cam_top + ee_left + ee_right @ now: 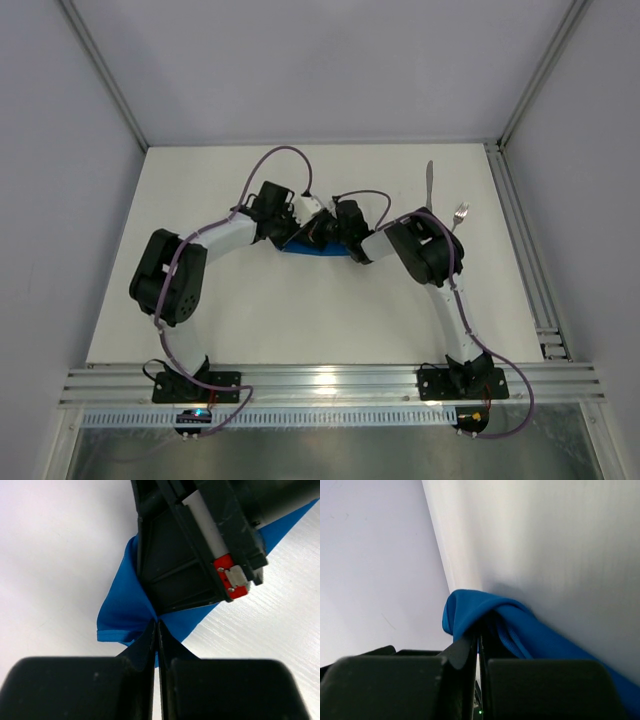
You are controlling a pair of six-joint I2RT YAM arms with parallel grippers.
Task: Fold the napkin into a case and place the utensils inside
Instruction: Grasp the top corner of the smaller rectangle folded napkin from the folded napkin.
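Surface: a white worktop (300, 310), matte, with a faint grain in the left wrist view. Pale grey walls (60, 200) close it in on three sides, and aluminium frame posts (105, 75) run up the far corners. A slotted metal rail (330, 385) crosses the near edge, where both arm bases are bolted.

Napkin (310, 250): bright blue, slightly shiny, bunched rather than flat. From above you see only a narrow strip of it, directly under the two wrists where they meet near the middle of the worktop. It is not a pouch shape at this point.

Left fingers (145, 640): pressed together with no visible gap, pinching the cloth where its folds converge at the tips. Blue fabric fans out to the left of the tips and beyond them. The right arm's black housing (200, 545) (with a red tag on it) sits just beyond these fingers and covers much of the cloth.

Right fingers (465, 647): also closed, gripping a rounded fold of the napkin that humps up just beyond the tips. The rest of the cloth trails off to the right of them.

Utensils: the knife (429, 185) and fork (459, 215) lie on the worktop to the right of the right fingers, well apart from the cloth and near each other without touching. You cannot see their near ends, which are hidden behind the right arm.
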